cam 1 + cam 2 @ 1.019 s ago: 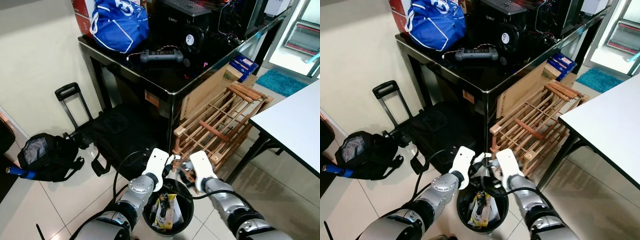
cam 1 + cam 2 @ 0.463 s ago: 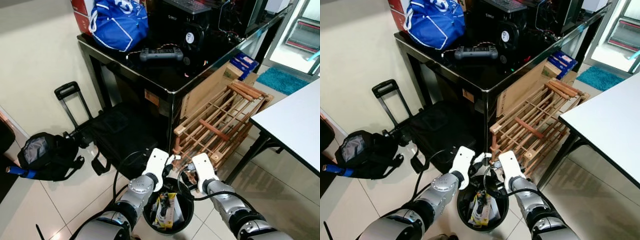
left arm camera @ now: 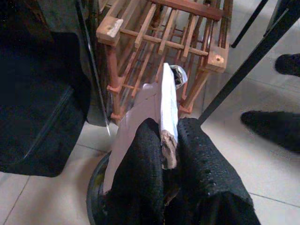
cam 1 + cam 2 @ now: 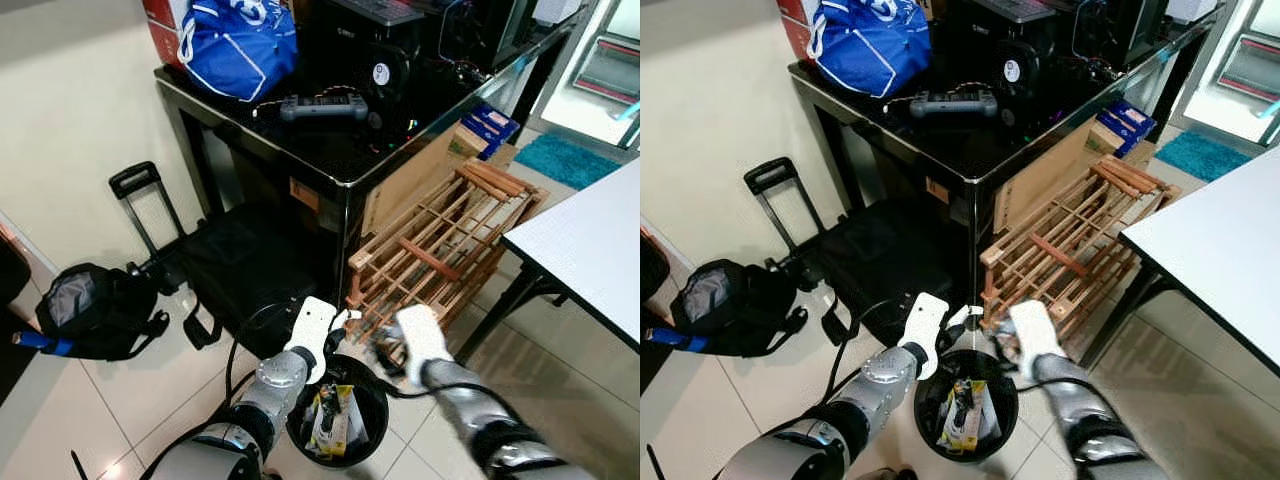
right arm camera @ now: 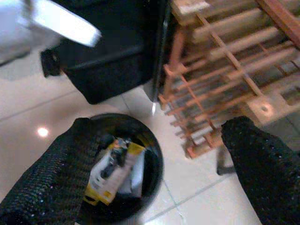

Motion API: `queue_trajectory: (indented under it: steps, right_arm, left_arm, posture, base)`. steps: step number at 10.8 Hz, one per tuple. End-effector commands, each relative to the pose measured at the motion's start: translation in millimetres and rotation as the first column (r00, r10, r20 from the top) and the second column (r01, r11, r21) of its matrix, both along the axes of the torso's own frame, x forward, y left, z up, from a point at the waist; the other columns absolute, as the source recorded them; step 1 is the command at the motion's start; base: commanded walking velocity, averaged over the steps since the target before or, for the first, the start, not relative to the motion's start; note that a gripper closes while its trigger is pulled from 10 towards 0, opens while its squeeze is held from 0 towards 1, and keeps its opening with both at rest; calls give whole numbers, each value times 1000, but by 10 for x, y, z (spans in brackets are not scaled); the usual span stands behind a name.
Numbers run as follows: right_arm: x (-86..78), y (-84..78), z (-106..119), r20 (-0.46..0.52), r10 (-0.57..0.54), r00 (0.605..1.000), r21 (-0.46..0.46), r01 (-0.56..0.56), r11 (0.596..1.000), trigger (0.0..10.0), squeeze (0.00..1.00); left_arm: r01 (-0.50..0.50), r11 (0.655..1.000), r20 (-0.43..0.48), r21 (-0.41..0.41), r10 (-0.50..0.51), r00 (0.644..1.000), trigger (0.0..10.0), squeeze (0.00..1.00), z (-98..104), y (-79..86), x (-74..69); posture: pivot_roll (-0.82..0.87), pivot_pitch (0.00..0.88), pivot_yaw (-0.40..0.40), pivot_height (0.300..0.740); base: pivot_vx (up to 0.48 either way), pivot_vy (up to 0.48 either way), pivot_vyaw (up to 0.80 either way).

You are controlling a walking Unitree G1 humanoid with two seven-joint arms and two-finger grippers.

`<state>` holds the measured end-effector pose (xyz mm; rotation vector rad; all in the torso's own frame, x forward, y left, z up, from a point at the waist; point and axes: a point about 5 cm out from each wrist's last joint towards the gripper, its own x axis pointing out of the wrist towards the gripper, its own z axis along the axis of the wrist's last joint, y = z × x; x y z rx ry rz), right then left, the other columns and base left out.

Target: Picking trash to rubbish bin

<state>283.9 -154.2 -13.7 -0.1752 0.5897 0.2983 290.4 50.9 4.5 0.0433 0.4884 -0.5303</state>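
Two pincers: both hover over the black rubbish bin (image 4: 965, 400) on the tiled floor.
Left pincer (image 3: 165, 145): its fingers are pressed on a flat white scrap of trash (image 3: 166, 101), held edge-up above the bin's rim.
Right pincer (image 5: 159, 154): spread wide and holding nothing; the eye views show it blurred beside the bin.
Bin contents: a yellow-and-white wrapper (image 5: 115, 171) lies inside with other litter; any printing on it is too small to read.
Wooden rack (image 4: 440, 250): leans against the black bench (image 4: 330, 150), just behind the bin.
On the bench: a blue bag (image 4: 238, 45) with white lettering cut off by the frame, a grey handheld controller (image 4: 322, 106), and a black box bearing a round sticker too small to read.
Floor, left: a black suitcase (image 4: 240, 270) and a dark backpack (image 4: 90, 310).
White table (image 4: 590, 250): cut off at the right edge.
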Motion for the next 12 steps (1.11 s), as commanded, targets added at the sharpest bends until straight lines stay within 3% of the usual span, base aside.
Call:
queue_trajectory:
  steps: [1, 4, 9, 10, 11, 12]
  right_arm:
    - [-16, -41, -15, -12, -17, 1000, 0, 17, 1000, 10000, 0]
    - [-24, -194, 1, -19, -24, 1000, -8, 23, 1000, 10000, 0]
    - [-88, -85, -9, -26, 54, 998, 77, -52, 996, 10000, 0]
    - [-97, -89, -11, -29, 65, 997, 73, -63, 995, 10000, 0]
    - [-104, -90, -10, -30, 70, 997, 76, -67, 995, 10000, 0]
    - [-110, -91, -12, -31, 72, 997, 77, -69, 995, 10000, 0]
  left_arm:
    - [6, 1000, -24, -10, -6, 1000, 10000, 0, -42, -20, -48]
    - [14, 1000, -31, -4, -14, 999, 10000, 0, -67, -17, -75]
    - [38, 999, -29, -1, -38, 999, 10000, 0, -71, -53, -94]
    - [49, 999, -29, -6, -49, 998, 10000, 184, -69, -71, -100]
    - [49, 999, -30, -7, -49, 998, 10000, 898, -71, -79, -103]
    - [48, 999, -29, -8, -48, 998, 10000, 1000, -70, -81, -104]
  posture:
    - [-105, 89, 43, 740]
    - [-121, 86, 44, 740]
    - [-135, 97, 39, 740]
    - [-137, 100, 38, 740]
    - [-138, 102, 38, 740]
    - [-137, 107, 37, 740]
  base:
    - [0, 0, 0]
    - [0, 0, 0]
    - [0, 0, 0]
    - [0, 0, 0]
    - [0, 0, 0]
    - [0, 0, 0]
